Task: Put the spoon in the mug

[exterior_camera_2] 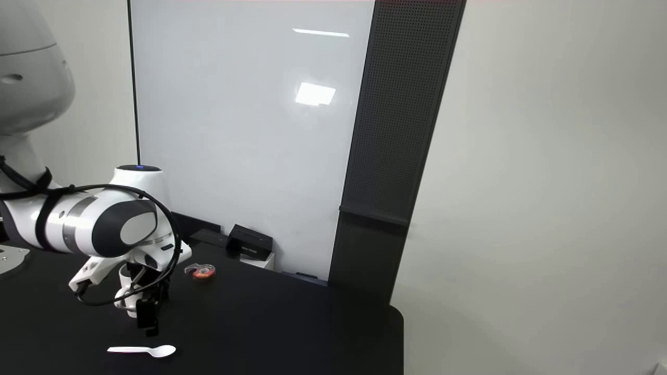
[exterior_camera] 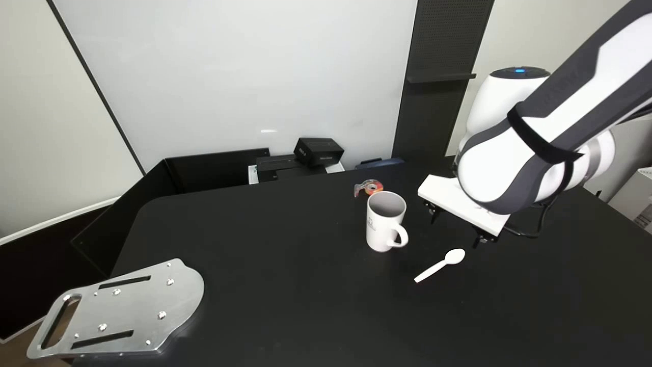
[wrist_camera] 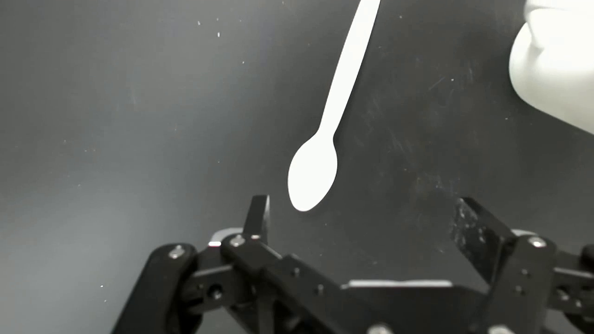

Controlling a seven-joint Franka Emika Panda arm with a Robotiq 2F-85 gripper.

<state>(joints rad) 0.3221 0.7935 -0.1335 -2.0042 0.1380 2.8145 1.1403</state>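
The white spoon (exterior_camera: 445, 261) lies flat on the black table, and it also shows in an exterior view (exterior_camera_2: 159, 351). In the wrist view the spoon (wrist_camera: 340, 93) has its bowl toward my gripper and its handle pointing away, cut by the top edge. The white mug (exterior_camera: 382, 229) stands upright beside it, handle toward the spoon's side. The mug (exterior_camera_2: 125, 280) is partly hidden by my arm and cable there; part of it shows at the wrist view's right edge (wrist_camera: 557, 74). My gripper (wrist_camera: 362, 199) is open and empty above the table, the bowl just ahead of its left finger.
A red tape dispenser (exterior_camera: 373, 187) lies behind the mug. A metal plate with a handle slot (exterior_camera: 137, 306) lies at the table's left front corner. Black boxes (exterior_camera: 318, 151) stand behind the back edge, near a whiteboard wall (exterior_camera: 254, 76). A loose cable (exterior_camera_2: 172, 229) hangs along my arm.
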